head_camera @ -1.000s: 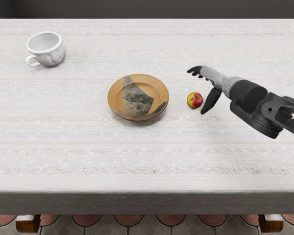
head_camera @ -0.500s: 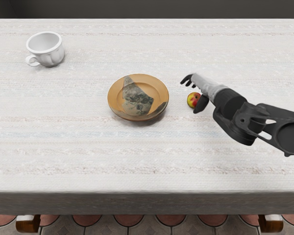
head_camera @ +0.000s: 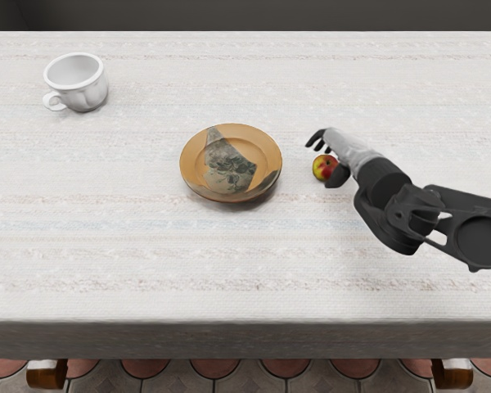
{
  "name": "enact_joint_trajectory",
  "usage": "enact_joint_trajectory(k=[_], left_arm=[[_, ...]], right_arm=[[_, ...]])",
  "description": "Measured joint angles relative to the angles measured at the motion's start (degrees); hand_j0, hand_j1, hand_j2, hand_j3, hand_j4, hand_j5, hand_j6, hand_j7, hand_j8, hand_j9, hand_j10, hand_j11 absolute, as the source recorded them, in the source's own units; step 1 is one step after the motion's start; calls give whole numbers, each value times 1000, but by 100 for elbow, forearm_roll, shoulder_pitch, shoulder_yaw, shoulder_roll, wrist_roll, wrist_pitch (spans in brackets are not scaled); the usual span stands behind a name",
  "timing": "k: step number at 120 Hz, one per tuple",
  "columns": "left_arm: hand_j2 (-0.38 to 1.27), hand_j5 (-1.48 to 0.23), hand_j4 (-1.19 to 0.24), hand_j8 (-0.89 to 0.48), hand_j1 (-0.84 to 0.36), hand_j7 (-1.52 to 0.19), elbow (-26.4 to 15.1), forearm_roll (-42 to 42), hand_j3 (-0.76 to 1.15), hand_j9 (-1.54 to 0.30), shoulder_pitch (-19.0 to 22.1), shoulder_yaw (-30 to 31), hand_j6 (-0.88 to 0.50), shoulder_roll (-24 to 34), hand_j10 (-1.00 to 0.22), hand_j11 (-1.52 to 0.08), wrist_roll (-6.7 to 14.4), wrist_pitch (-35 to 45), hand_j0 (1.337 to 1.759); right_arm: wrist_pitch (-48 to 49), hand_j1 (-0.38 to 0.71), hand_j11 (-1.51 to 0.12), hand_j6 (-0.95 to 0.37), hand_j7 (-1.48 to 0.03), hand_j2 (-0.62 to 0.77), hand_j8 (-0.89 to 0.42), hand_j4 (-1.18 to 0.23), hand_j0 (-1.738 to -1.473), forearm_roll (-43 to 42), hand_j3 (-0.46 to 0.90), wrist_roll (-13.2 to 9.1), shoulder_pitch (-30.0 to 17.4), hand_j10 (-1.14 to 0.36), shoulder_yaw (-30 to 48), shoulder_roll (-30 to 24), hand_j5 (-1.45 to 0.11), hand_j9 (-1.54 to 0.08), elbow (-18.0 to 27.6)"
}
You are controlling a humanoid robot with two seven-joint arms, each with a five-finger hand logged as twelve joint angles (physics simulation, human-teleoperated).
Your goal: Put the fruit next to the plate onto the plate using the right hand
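A small red and yellow apple sits on the tablecloth just right of the orange plate, which carries a grey cat picture. My right hand comes in from the right edge and wraps the apple. Its fingers curl over the far side and the thumb presses the near right side. The apple still rests on the cloth, a short gap from the plate's rim. The left arm does not show.
A white mug stands at the far left of the table, well away from the plate. The pale cloth stretches bare in front of the plate to the near edge.
My right hand came in leftward and down from beside the apple and closed its fingers around it. The forearm swung lower into view. The apple and the plate have not moved.
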Motion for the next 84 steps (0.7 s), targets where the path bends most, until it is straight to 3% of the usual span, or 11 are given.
enact_joint_trajectory(k=[45,84], left_arm=[[49,-318,-245,-245,55,-318,0,0,0,-318,0,0,-245,0,-245,-318,0,0,1658],[49,-318,-245,-245,55,-318,0,0,0,-318,0,0,-245,0,-245,-318,0,0,1658]], right_arm=[[-51,127,-525,-415,-523,-70,-474,-426,-1658,12,0,23,-15,-414,-21,101,-504,-525,-297],[-57,127,-519,-404,-519,-75,-417,-405,-1658,68,0,56,-29,-403,-23,392,-515,-519,-681]])
